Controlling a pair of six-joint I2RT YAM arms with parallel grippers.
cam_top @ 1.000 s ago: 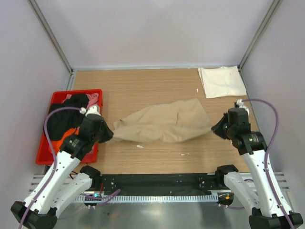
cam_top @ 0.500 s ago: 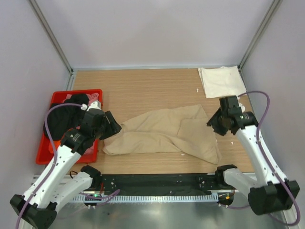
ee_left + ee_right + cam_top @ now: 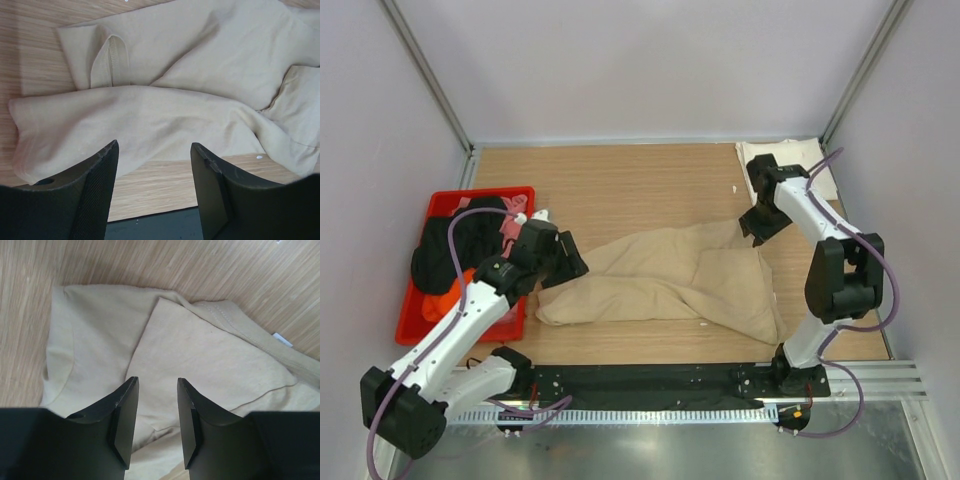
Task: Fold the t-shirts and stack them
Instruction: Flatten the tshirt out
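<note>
Tan t-shirt (image 3: 660,285) near table's (image 3: 620,180) front edge

My table (image 3: 620,180) is light wood grain. The tan shirt (image 3: 660,285) lies rumpled across its middle, stretched left to right, with its right end doubled over in loose folds. A cream shirt (image 3: 790,152), folded flat, sits in the far right corner, near the tan one's far tip. The red bin (image 3: 480,193) rests along my left edge. A few white specks (image 3: 703,323) dot the bare wood.

Lab robot cell: plain pale walls (image 3: 640,70) and metal frame posts (image 3: 425,75) enclose wooden table (image 3: 620,190); mounting rail (image 3: 650,378) at its near edge.
</note>
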